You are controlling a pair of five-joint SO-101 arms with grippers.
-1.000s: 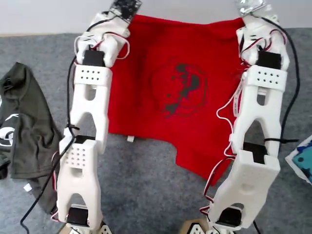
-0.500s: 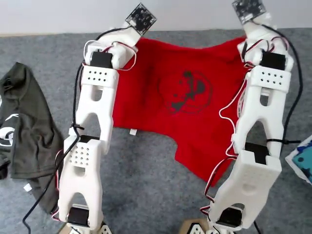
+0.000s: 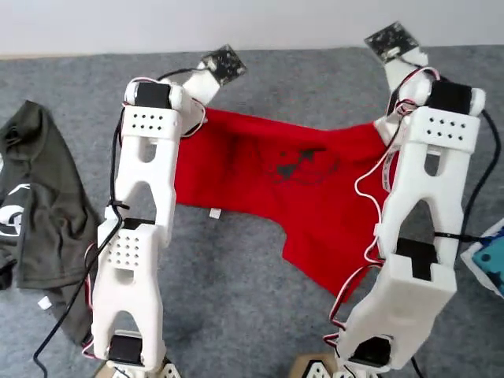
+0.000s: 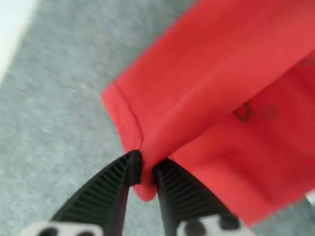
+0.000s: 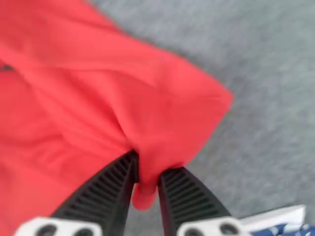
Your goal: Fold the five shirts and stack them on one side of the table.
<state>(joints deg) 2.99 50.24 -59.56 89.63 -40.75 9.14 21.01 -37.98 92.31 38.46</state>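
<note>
Closed tight on a pinched fold of the red shirt (image 4: 221, 73), the left gripper (image 4: 143, 169) is seen at one far corner of the garment, its ribbed black jaws parted only by the cloth between them. The right gripper (image 5: 147, 177) is likewise clamped on a bunched fold of the red shirt (image 5: 98, 98) at the opposite far corner. From the high view, the red shirt (image 3: 268, 189) is shown spread across the middle of the table (image 3: 236, 315), its far edge sagging in a shallow dip between the two grips and its near part trailing towards the near edge, longest beside the right arm (image 3: 417, 236). A dark round print (image 3: 303, 165) is carried on the cloth, and a small white tag (image 3: 214, 213) is seen at the near hem, just beside the left arm (image 3: 146, 236). An olive-green shirt (image 3: 39, 197) is left crumpled at the table's left edge, well apart from the red one. A blue-patterned cloth (image 3: 490, 264) is glimpsed at the right edge, and a corner of it (image 5: 290, 228) is caught by the right wrist camera. The table is covered in grey felt.
</note>
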